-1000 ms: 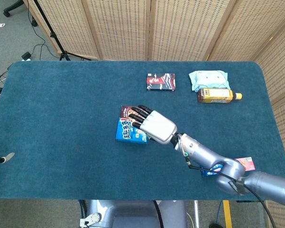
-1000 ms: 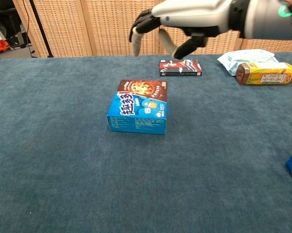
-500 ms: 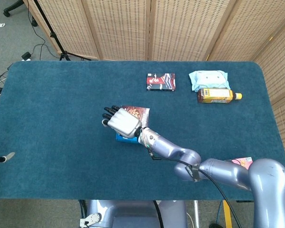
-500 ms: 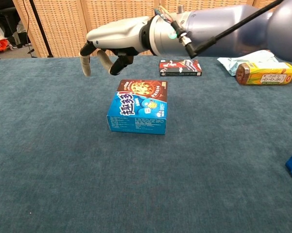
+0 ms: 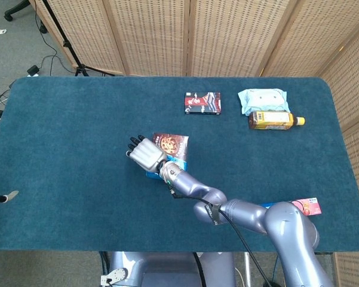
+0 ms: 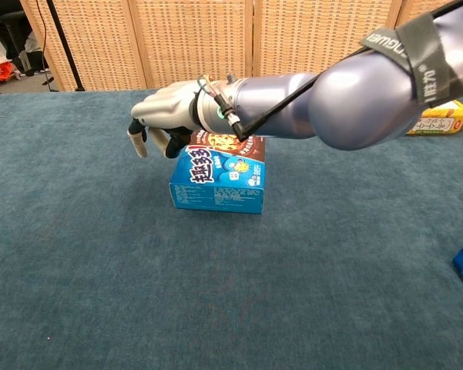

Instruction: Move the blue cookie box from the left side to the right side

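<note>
Looking down in the head view: blue cookie box (image 5: pixel 170 152) lay flat near the middle of the counter (image 5: pixel 66 149), a little toward its left edge, well apart from the far right corner where a bottle (image 5: pixel 273 120) and a pale packet (image 5: pixel 263 99) sat. Right robot hand (image 5: pixel 144 152) reached across and hung at the box's left side, fingers apart, gripping nothing; contact with the carton could not be told. Left robot hand just visible at the far left edge here.

Turning to the chest view: same robot hand (image 6: pixel 163 117) stood just beside the box's (image 6: pixel 218 171) far left top corner, fingers drooping, released. Judged a light, stiff cardboard carton with a glossy, somewhat slippery print, likely to dent under hard squeezing. Best taken across its two short side walls, thumb on one, fingers opposite, with moderate pressure only.
</note>
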Controlling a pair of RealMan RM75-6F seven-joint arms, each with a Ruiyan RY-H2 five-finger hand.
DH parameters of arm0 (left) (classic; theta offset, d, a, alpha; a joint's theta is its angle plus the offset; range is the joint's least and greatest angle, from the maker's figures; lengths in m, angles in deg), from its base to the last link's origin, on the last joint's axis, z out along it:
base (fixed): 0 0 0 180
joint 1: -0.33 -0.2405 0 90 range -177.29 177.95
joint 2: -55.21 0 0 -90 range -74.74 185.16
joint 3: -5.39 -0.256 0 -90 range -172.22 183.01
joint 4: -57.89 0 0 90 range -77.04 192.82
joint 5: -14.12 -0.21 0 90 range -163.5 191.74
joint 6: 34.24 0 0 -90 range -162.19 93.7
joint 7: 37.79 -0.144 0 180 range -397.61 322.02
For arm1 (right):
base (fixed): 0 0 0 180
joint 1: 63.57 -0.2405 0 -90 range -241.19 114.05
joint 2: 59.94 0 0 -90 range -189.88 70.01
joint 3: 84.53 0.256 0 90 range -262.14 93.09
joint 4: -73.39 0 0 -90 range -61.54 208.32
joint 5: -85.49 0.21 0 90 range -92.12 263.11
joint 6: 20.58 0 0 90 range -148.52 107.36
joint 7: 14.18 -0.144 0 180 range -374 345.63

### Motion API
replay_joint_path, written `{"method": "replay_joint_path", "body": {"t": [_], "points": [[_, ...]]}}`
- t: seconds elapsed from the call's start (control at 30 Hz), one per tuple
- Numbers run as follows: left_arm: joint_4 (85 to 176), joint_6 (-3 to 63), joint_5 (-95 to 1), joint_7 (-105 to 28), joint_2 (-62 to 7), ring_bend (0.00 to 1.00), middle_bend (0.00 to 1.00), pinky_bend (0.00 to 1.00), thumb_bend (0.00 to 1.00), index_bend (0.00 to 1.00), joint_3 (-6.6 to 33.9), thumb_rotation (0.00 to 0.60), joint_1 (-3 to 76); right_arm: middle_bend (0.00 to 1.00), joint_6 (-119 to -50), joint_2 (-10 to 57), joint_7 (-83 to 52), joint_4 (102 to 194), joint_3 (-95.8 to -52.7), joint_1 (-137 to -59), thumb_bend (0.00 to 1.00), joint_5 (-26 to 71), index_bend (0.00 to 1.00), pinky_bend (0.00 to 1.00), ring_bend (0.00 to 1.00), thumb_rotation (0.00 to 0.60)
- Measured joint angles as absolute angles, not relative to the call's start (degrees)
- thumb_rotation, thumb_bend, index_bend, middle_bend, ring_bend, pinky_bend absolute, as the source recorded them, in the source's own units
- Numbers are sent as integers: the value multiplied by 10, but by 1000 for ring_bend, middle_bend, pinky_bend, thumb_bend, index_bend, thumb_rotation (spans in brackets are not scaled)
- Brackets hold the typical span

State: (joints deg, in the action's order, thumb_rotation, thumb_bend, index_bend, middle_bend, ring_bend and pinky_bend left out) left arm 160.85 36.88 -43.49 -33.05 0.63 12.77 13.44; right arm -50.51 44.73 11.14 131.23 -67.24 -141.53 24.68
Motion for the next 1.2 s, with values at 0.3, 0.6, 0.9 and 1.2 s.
{"method": "replay_joint_path", "body": {"t": [0.3,0.6,0.9,1.2], "points": [[1607,358,-435,-332,6,0,0,0,0,0,133,600,135,263,-507,457,103,1295,-701,-1422,1000,221,372,166,140,600],[1611,359,-445,-332,7,0,0,0,0,0,134,600,131,306,-507,430,143,1306,-730,-1414,1000,229,410,196,183,600],[1617,360,-459,-334,8,0,0,0,0,0,133,600,126,319,-520,342,218,1387,-782,-1382,1000,314,420,208,196,600],[1624,360,-469,-339,8,0,0,0,0,0,132,600,126,333,-545,257,244,1471,-847,-1343,1000,317,438,212,196,600]]}}
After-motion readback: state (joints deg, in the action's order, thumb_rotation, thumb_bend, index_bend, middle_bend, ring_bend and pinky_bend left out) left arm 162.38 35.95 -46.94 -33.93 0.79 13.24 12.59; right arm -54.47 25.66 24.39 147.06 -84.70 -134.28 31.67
